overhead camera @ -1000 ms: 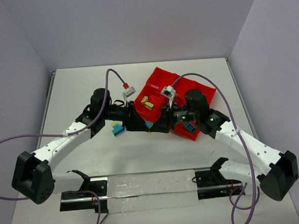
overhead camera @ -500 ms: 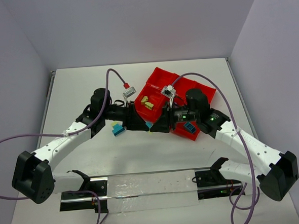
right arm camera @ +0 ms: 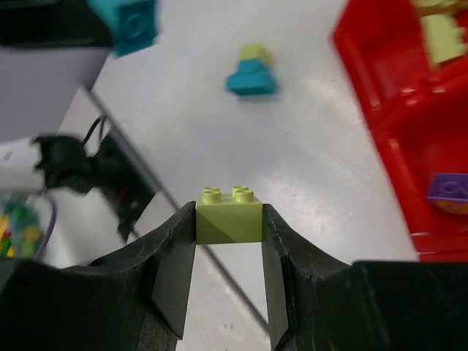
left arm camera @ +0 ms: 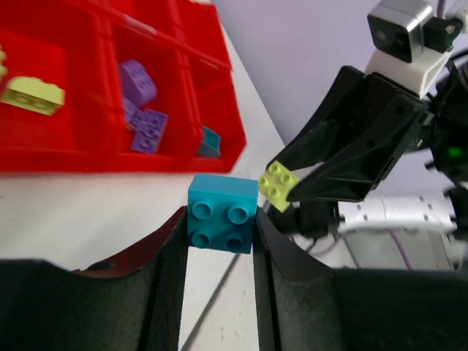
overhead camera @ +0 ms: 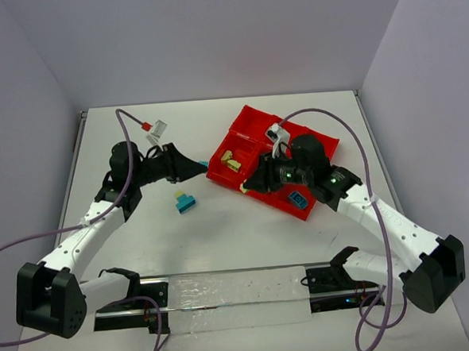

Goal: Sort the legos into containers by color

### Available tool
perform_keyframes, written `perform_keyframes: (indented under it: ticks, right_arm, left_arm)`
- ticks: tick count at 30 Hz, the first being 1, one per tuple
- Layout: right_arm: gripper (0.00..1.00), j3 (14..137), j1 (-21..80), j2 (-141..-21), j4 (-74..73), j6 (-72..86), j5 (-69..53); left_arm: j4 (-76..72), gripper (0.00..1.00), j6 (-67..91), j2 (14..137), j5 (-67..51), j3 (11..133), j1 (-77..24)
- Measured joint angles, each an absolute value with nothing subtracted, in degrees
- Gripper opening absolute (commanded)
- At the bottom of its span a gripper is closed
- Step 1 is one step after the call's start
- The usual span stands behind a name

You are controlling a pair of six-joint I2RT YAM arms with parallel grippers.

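Off the left corner of the bright red plastic tray [overhead camera: 251, 120], left claw [left arm camera: 219, 241] clamps a square teal brick [left arm camera: 221, 212]; at its near edge, right claw [right arm camera: 228, 228] pinches a pale-yellow brick [right arm camera: 228, 218].

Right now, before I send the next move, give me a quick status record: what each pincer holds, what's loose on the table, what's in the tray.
left pincer: shut on teal brick
right pincer: shut on yellow brick
loose on table: one teal-and-yellow stack, left of the tray
tray contents: pale yellow bricks in one compartment, purple bricks in another
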State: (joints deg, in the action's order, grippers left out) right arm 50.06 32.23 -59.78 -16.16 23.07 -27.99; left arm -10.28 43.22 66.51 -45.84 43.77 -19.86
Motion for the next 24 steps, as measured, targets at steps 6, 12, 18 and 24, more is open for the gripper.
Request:
perform_keyframes:
  ticks: [6,12,18,24]
  right_arm:
    - [0.00,59.7,32.3,-72.2,-18.2,26.1,-9.6]
    - [0.05,71.0,32.3,-89.2,-18.5,26.5,-0.8]
    - [0.30,78.4,32.3,-100.4,-19.2,26.1,2.1]
    - [0.83,82.5,32.3,-105.4,-21.0,25.5,3.1]
  left_arm:
    - [-6.1,0.00,45.2,63.0,-33.1,43.8,-19.5]
    - [-0.9,0.00,45.8,61.8,-26.4,43.9,-19.5]
    - [3.7,0.00,45.8,61.7,-23.8,44.5,-19.5]
    - [6.1,0.00,45.6,62.3,-22.8,47.6,-19.5]
